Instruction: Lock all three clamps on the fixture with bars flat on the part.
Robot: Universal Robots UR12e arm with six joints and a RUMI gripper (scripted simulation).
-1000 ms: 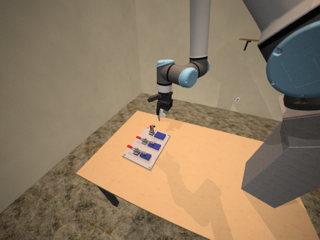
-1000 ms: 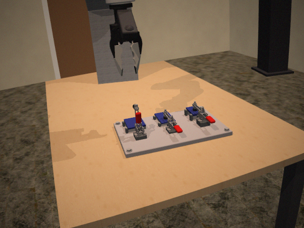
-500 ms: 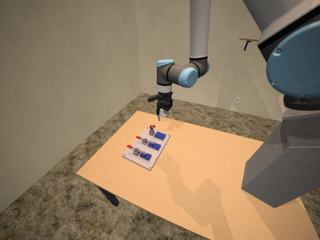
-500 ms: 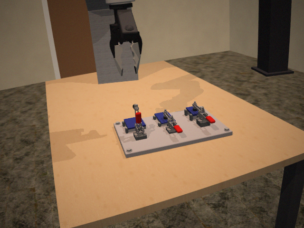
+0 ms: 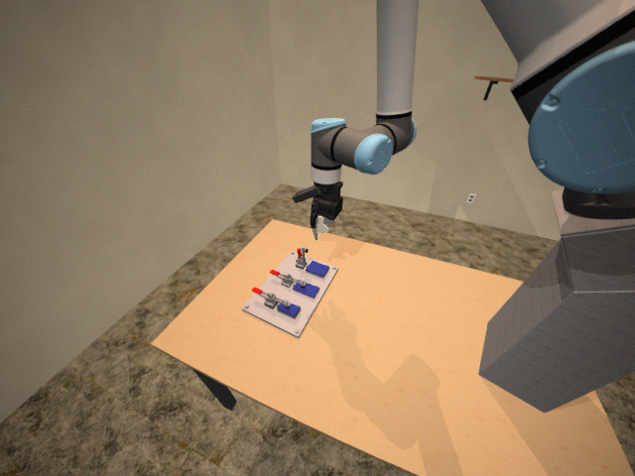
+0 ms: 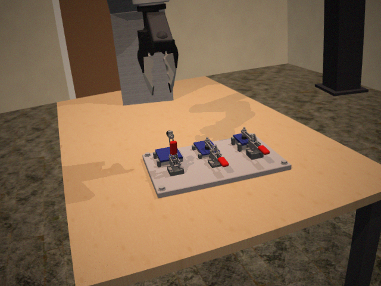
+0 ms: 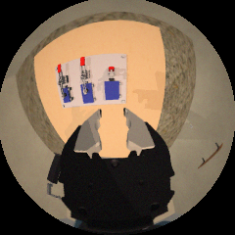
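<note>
While two handles lie flat, one handle (image 6: 173, 147) stands.

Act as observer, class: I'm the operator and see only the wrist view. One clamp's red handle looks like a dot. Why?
Observer: The exterior view shows that handle standing upright; you see it end-on.
Operator: And its bar?
Observer: Its bar points up too, off the blue part.
Operator: How close am I?
Observer: The gripper hangs well above the table, jaws apart, holding nothing.
</note>
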